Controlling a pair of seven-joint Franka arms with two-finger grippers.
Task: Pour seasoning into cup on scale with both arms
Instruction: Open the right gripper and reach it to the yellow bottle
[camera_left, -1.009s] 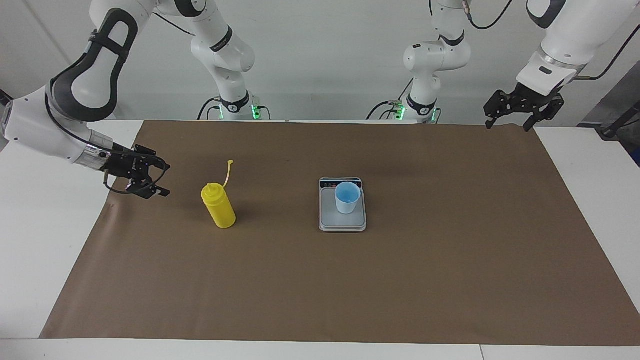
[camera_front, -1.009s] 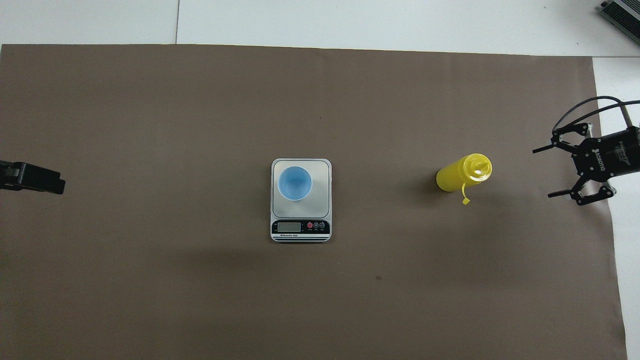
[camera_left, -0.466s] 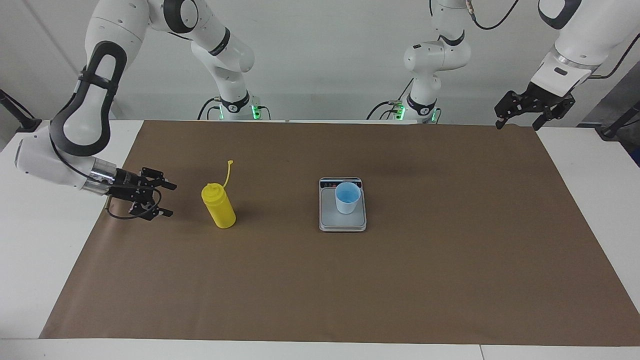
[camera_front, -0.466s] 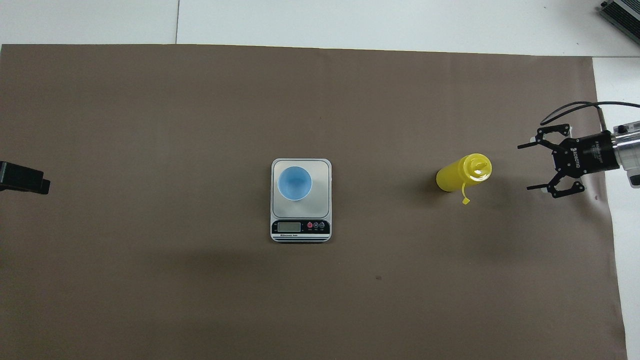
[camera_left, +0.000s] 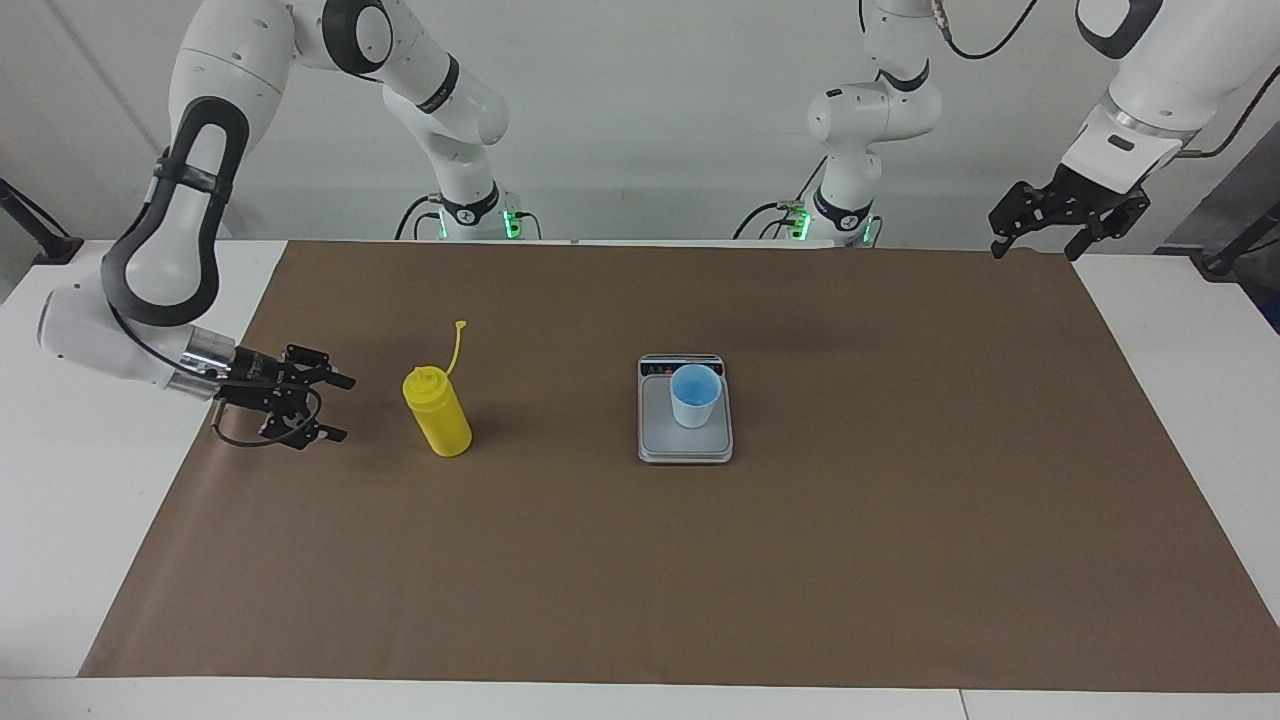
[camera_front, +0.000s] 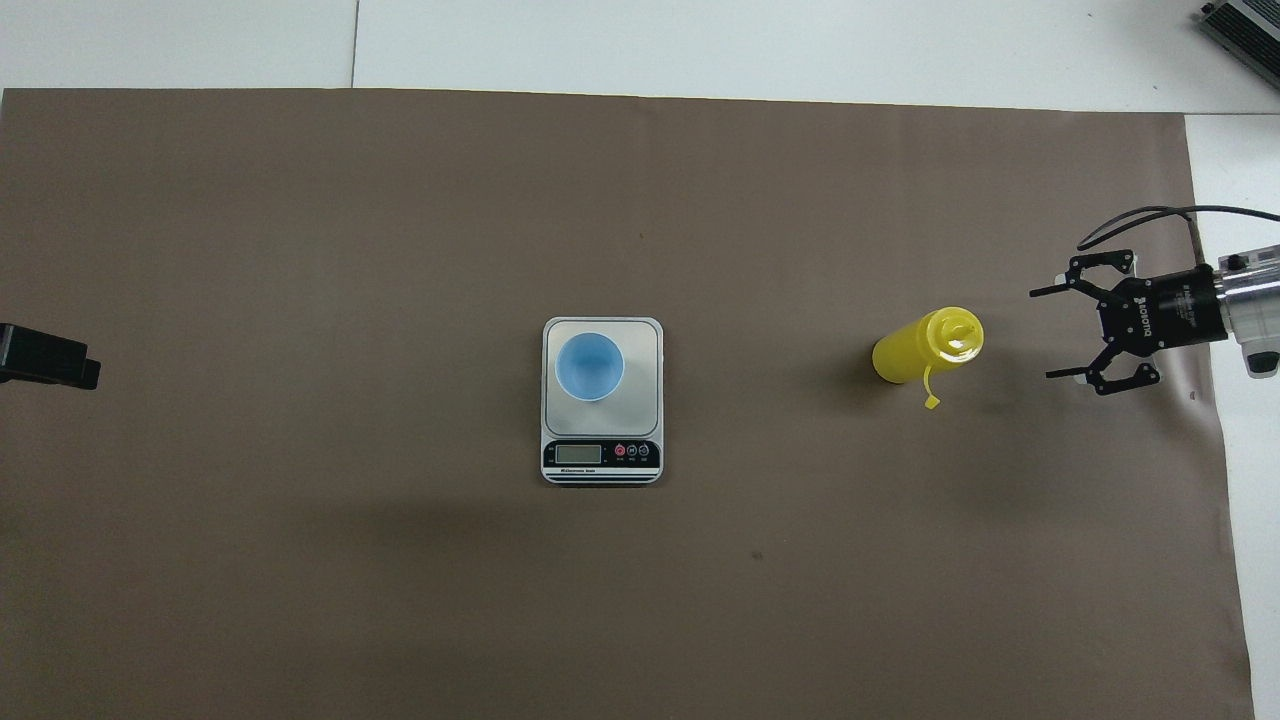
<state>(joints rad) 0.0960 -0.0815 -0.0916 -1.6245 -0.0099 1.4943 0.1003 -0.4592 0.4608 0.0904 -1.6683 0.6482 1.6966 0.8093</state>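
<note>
Lower and closer came the right pincer (camera_left: 338, 407), spread apart beside the bottle (camera_left: 437, 411); left pincer (camera_left: 1034, 242) waited apart; nothing poured into the cup (camera_left: 694, 395).

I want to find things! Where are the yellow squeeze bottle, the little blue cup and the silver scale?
Yellow plastic squeeze bottle (camera_left: 439, 417): facing view, its body.
Small light blue plastic cup (camera_left: 693, 398): facing view, its side wall.
Flat silver-grey scale (camera_front: 601, 454): overhead view, its dark display strip.

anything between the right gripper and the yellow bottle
Nothing: only bare brown paper separates the open right gripper from the yellow bottle, and they do not touch. The facing view shows the gap most plainly.
</note>
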